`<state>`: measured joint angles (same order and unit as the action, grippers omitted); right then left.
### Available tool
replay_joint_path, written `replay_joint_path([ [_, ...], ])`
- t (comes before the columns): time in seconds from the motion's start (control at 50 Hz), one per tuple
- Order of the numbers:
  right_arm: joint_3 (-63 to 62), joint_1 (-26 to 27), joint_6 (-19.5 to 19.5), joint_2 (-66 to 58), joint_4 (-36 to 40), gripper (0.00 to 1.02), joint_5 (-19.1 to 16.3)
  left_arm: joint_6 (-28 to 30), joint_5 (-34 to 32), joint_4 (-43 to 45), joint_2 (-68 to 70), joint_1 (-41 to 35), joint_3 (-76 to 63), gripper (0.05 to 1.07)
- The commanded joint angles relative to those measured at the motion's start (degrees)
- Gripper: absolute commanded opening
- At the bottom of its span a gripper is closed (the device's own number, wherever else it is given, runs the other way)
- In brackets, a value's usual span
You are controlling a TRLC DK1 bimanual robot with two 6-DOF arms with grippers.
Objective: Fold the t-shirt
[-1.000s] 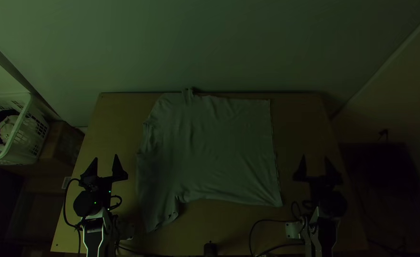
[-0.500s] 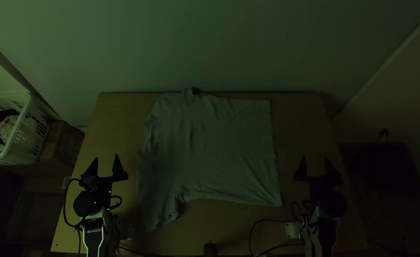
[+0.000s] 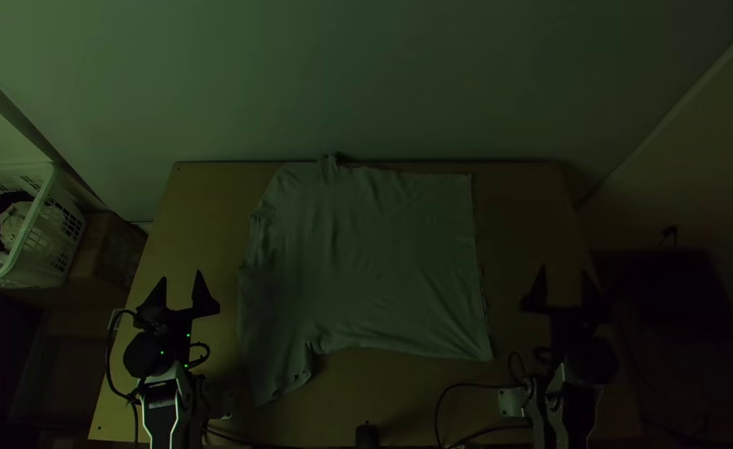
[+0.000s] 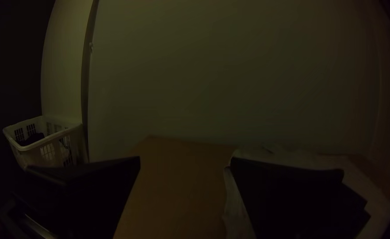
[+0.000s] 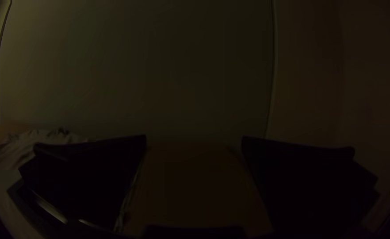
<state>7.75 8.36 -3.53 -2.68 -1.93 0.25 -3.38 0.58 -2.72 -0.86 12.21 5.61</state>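
T-shirt: the t-shirt point(image 3: 375, 258) is spread over the middle of the desk point(image 3: 528, 212), a few wrinkles in it, lying sideways. The hem point(image 3: 478, 258) faces the right edge, I reckon.
Sleeves: near sleeve point(image 3: 273, 378) angles toward the near edge, left of middle. The crumpled bit point(image 3: 328, 165) right at the far edge is probably the other one.
Left gripper: left gripper point(image 3: 181, 276) is by the left edge, jaws wide, nothing in them.
Right gripper: right gripper point(image 3: 563, 271) is near the right edge, also wide-jawed and holding nothing.
Fold risk: honestly, that far sleeve worries me most – it's bunched, so a pinch could grab extra layers or miss, and the fold goes crooked. One-sided pulling could skew the whole shirt too.
Cable risk: the black cable point(image 3: 474, 385) loops between shirt and near edge, so a low sweep might snag it.
Edges and room: wood strips run along both sides, decent space to come in sideways. The far side is tight – the wall point(image 3: 366, 83) is just behind, so reaching there could mean a bump.
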Motion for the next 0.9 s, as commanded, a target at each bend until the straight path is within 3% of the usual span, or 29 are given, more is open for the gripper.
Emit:
replay_joint_path([
  [0.0,5.17,-0.1,-1.39,-5.67,-4.31,0.98,0.45,0.48,0.12,-0.09,-2.21,-1.57,4.94,1.03],
  [0.26,18.53,-0.27,-1.13,-22.11,-9.05,0.98,0.36,0.56,0.12,0.61,-14.08,-5.88,18.04,1.03],
  [0.88,42.7,-3.26,-1.3,-46.98,-6.42,0.99,0.36,4.08,0.21,2.02,-52.05,-15.55,53.98,1.03],
])
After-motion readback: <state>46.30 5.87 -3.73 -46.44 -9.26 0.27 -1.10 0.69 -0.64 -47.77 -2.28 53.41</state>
